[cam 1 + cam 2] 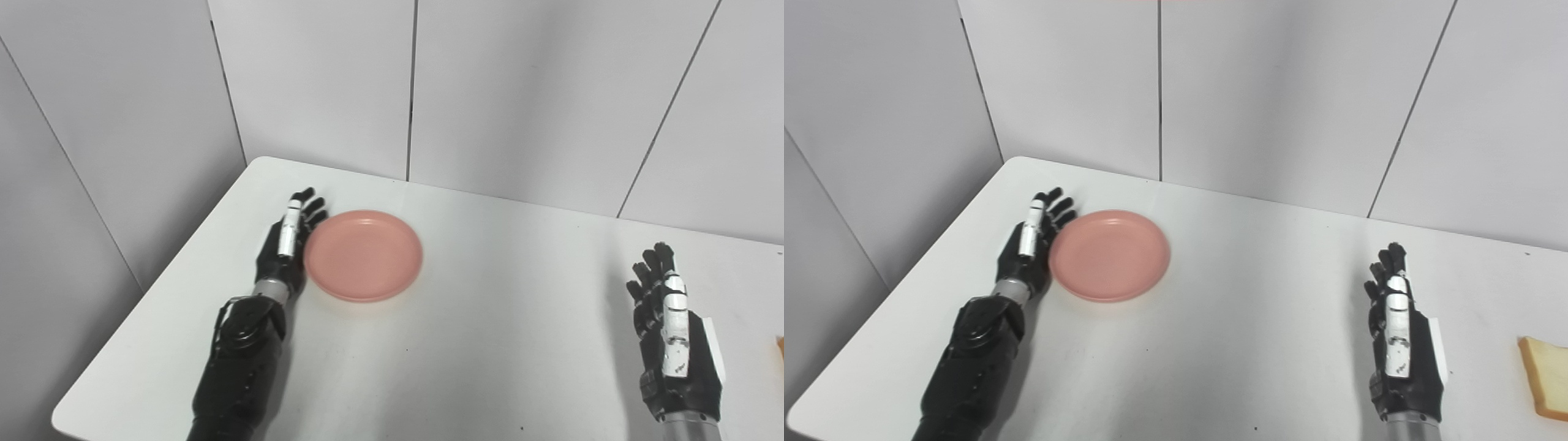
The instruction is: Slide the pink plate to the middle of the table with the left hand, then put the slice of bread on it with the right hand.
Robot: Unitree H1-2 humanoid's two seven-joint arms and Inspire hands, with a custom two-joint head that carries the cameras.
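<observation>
Pink plate: a round, shallow, matte pink plastic plate [363, 255] is seen lying flat on the white table [478, 343], rim up; being round, no long axis or heading can be given. It is placed just to the right of the left hand, at that hand's thumb side, well apart from the right hand.

Bread: a pale slice of bread with a tan crust [1545, 377] is seen flat on the table, to the right of the right hand and near it, cut off by the picture's right edge. Its long axis is run away from the robot, roughly parallel to the right hand's fingers.

Left hand: the black left hand [289, 240] is set on edge, fingers stretched out and pointed away from the robot, spread slightly. Nothing is held. Its palm is turned toward the plate's left rim; contact seems made, but it cannot be told for certain. The forearm is laid low over the table.

Right hand: the black right hand [1399, 337] is held upright on edge, fingers extended and apart, pointed away from the robot. Nothing is gripped, and the bread is not touched.
</observation>
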